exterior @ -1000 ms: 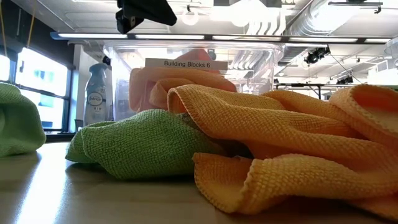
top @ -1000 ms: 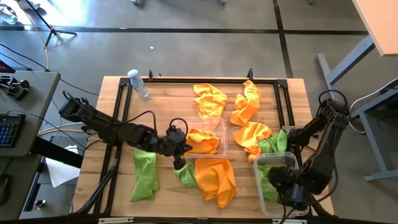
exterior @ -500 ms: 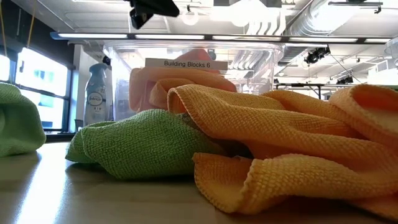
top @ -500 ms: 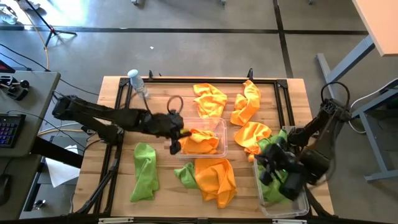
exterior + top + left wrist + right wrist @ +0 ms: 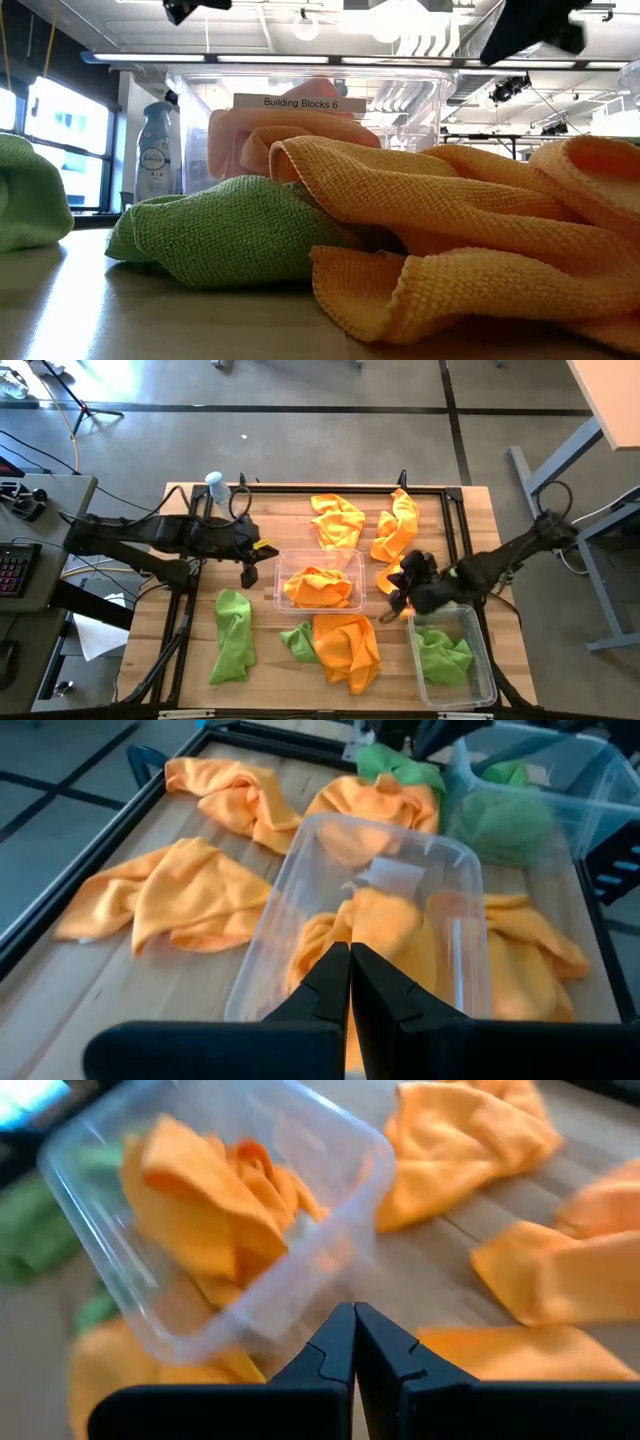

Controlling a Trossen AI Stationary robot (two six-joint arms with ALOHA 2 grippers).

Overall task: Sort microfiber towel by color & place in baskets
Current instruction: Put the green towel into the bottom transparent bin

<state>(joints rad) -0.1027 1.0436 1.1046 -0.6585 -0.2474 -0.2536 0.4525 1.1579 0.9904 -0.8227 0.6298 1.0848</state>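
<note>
Wooden tabletop (image 5: 270, 505) ringed by a black frame carries the whole job. 1 clear basket (image 5: 318, 580) at centre holds an orange towel (image 5: 318, 588); the other basket (image 5: 452, 654), near the right front corner, holds a green towel (image 5: 444, 658).

The left gripper (image 5: 250, 572), fingers pressed together and empty, hangs just beside the centre basket's left wall. The right gripper (image 5: 398, 603), also pinched shut on nothing, sits between the 2 baskets over loose orange cloth (image 5: 405, 575).

Risks, as I judge them: a sideways swing could clip a light tub and slide it (neither looks anchored), or closed fingers could snag 2 overlapping towels (image 5: 335, 648) of different colours at the front edge. Open wood lies mainly at the left back.
</note>
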